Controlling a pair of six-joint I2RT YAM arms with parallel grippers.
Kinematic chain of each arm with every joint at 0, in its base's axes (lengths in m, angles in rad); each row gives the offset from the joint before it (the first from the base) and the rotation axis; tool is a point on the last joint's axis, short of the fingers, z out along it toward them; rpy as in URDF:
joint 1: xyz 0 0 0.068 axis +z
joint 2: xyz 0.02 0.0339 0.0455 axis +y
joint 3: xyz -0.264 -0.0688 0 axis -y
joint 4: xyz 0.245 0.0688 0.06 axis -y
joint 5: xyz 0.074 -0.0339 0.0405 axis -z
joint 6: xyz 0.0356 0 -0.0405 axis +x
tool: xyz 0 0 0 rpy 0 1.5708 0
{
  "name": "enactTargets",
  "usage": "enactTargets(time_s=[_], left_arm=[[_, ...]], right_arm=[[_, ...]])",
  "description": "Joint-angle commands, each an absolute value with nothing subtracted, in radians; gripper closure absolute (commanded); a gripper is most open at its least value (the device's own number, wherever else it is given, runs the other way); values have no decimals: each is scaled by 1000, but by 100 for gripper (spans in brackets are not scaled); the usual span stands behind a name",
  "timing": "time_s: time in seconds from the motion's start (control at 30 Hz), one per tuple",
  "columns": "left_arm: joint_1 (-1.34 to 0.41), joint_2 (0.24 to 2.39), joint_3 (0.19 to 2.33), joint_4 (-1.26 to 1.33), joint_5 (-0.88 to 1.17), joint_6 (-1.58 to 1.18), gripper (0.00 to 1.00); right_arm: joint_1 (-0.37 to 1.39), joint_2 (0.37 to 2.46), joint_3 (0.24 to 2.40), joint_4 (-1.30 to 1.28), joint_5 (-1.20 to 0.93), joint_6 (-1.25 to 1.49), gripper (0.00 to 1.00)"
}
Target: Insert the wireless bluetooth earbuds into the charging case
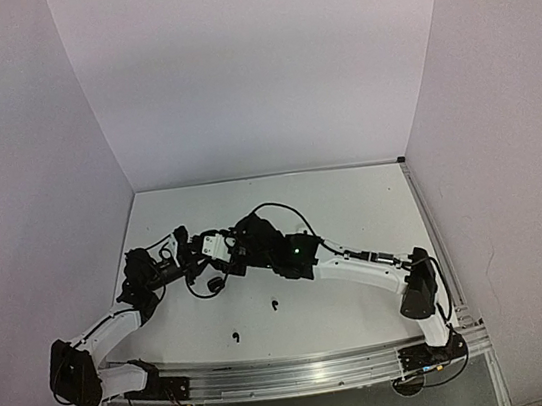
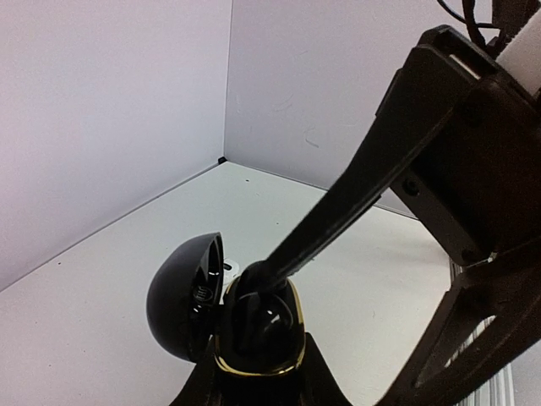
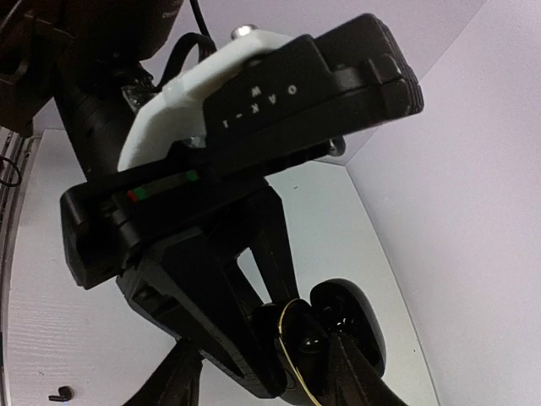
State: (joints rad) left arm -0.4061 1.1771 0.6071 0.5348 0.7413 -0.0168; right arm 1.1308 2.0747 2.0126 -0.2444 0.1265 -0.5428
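My left gripper (image 1: 198, 259) (image 2: 258, 376) is shut on a black charging case (image 2: 283, 338) with a gold rim. The case lid (image 2: 182, 296) stands open to the left. My right gripper (image 1: 233, 254) (image 3: 266, 385) is open. One of its fingers (image 2: 355, 194) reaches down into the case's open top, where something glossy and black sits. The case also shows in the right wrist view (image 3: 308, 338). Two black earbuds (image 1: 274, 304) (image 1: 234, 336) lie loose on the table near the front. One black earbud (image 3: 61, 392) shows in the right wrist view.
White walls (image 1: 253, 74) close in the table on three sides, with a corner (image 2: 221, 159) behind the case. A small white thing (image 2: 232, 269) peeks out behind the case. A metal rail (image 1: 294, 366) runs along the table's front edge.
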Motion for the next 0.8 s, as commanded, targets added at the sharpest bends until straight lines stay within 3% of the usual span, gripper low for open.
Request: enactTargets(time_s=[0.0, 0.23, 0.43, 0.77], left_arm=[[-405, 1155, 641, 580, 745, 6, 100], [-405, 1157, 639, 546, 778, 88, 100], [-407, 1138, 643, 417, 846, 422, 100], [-407, 1153, 687, 359, 833, 603, 100]], right_arm=[[1141, 2018, 2102, -286, 51, -459, 48], [1096, 2002, 2185, -285, 16, -239, 40], [995, 2050, 2204, -302, 70, 98, 46], [992, 2181, 2290, -479, -22, 179, 50]])
